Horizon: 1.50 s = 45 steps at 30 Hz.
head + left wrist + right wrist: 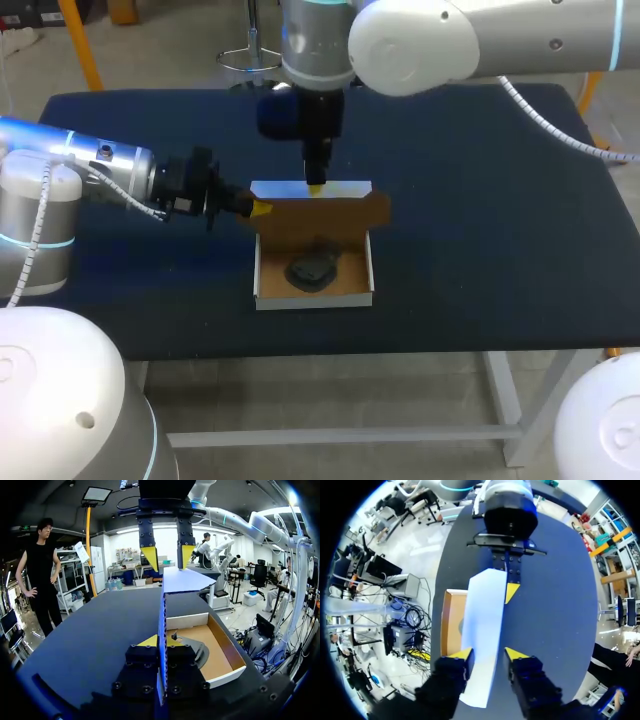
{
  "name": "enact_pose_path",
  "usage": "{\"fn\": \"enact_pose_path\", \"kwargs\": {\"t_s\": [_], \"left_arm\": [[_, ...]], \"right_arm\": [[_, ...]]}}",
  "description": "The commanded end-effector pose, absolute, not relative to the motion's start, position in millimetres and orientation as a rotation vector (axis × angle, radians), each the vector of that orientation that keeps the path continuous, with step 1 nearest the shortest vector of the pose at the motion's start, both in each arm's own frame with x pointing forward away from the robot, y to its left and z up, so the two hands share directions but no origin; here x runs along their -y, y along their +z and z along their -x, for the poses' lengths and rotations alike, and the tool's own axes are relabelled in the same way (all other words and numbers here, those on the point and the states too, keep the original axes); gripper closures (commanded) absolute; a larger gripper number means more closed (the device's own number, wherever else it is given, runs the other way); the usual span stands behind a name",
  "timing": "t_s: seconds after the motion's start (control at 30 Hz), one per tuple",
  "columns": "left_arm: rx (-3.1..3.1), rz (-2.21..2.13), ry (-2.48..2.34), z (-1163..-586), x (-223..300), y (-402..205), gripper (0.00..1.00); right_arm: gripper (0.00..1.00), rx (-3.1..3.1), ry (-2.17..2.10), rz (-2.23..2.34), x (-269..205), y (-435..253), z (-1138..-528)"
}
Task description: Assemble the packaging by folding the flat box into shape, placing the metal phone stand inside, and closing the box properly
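The box (264, 275), white outside and brown inside, lies open on the table's middle, and the dark metal phone stand (312, 268) lies in it. Its lid (330, 209) stands up at the rear. My left gripper (262, 208) comes in level from the left, shut on the lid's left edge (162, 630). The stand (196, 649) shows just beyond its fingers. From above, my right gripper (315, 186) hangs open, and its fingers straddle the lid's top edge (482, 625). In the right wrist view, my right gripper (488, 654) has a small gap beside one finger.
A dark blue cloth (480, 220) covers the table around the box. My right arm's large white joint (410, 45) hangs over the table's rear middle. The left arm's wrist (185, 188) lies low over the left side.
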<state>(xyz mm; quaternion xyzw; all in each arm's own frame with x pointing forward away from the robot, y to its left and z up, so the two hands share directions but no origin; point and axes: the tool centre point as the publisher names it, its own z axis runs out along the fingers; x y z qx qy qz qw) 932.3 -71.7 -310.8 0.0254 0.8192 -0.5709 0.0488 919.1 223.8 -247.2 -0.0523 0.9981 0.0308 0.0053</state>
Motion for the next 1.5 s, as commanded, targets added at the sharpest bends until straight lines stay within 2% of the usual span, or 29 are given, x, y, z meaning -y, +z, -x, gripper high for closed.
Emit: {"fn": "enact_pose_path", "kwargs": {"t_s": [0.03, 0.7, 0.8, 0.9, 0.97, 1.0, 1.4, 1.43, 1.47, 1.5], "left_arm": [[-2.497, -0.078, -1.741, -931.9, 71.7, -313.5, 1.0], [-2.497, -0.078, -1.741, -931.9, 71.7, -313.5, 1.0], [-2.497, -0.078, -1.741, -931.9, 71.7, -313.5, 1.0], [-2.497, -0.078, -1.741, -931.9, 71.7, -313.5, 1.0], [-2.497, -0.078, -1.741, -931.9, 71.7, -313.5, 1.0], [-2.497, -0.078, -1.741, -931.9, 71.7, -313.5, 1.0], [-2.497, -0.078, -1.741, -931.9, 71.7, -313.5, 1.0], [-2.497, -0.078, -1.741, -931.9, 71.7, -313.5, 1.0], [-2.497, -0.078, -1.741, -931.9, 71.7, -313.5, 1.0], [-2.497, -0.078, -1.741, -931.9, 71.7, -313.5, 1.0]], "right_arm": [[0.55, -3.125, 0.093, 0.164, -224.3, -249.3, -917.1], [0.55, -3.18, 0.052, 0.155, -225.8, -265.4, -925.3], [0.6, -3.194, 0.043, 0.16, -226.5, -268.0, -927.0], [0.7, -3.204, 0.038, 0.165, -227.1, -269.5, -927.9], [0.83, -3.208, 0.035, 0.168, -227.4, -270.1, -928.4], [1.0, -3.21, 0.034, 0.171, -227.5, -270.3, -928.6], [1.0, -3.216, 0.049, 0.186, -227.9, -269.8, -926.7], [0.64, -3.216, 0.054, 0.185, -227.8, -268.8, -926.6], [0.21, -3.213, 0.06, 0.181, -227.5, -267.5, -926.4], [0.0, -3.209, 0.066, 0.179, -227.4, -265.5, -925.9]]}}
